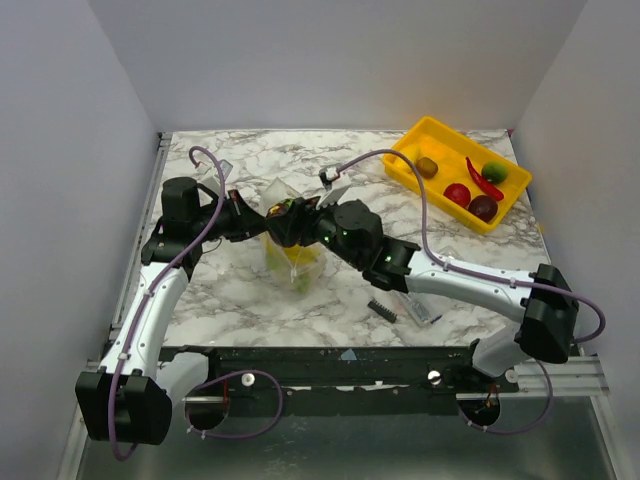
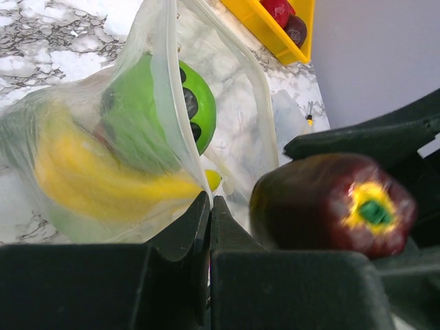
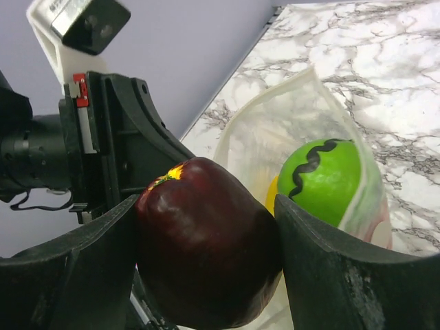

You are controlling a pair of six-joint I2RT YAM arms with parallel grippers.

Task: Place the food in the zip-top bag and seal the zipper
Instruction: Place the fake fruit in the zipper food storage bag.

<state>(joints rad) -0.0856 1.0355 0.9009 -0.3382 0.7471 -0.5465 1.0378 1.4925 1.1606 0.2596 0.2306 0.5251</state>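
The clear zip-top bag (image 1: 285, 245) stands open at table centre-left, holding a yellow banana (image 2: 96, 182) and a green ball with black marks (image 2: 185, 103). My left gripper (image 2: 210, 206) is shut on the bag's mouth edge and holds it up. My right gripper (image 3: 206, 261) is shut on a dark red apple-like fruit (image 3: 206, 247), held just above the bag mouth, next to the left gripper. The same fruit shows in the left wrist view (image 2: 330, 206). The green ball also shows in the right wrist view (image 3: 320, 179). The zipper strip is not clearly visible.
A yellow tray (image 1: 420, 133) at the back right holds a brown kiwi (image 1: 427, 166), a red chili (image 1: 480, 180), a green ball (image 1: 494, 172), a red piece (image 1: 457, 194) and a dark purple piece (image 1: 484, 207). A small black ridged piece (image 1: 381, 310) and a clear packet (image 1: 420, 311) lie near front.
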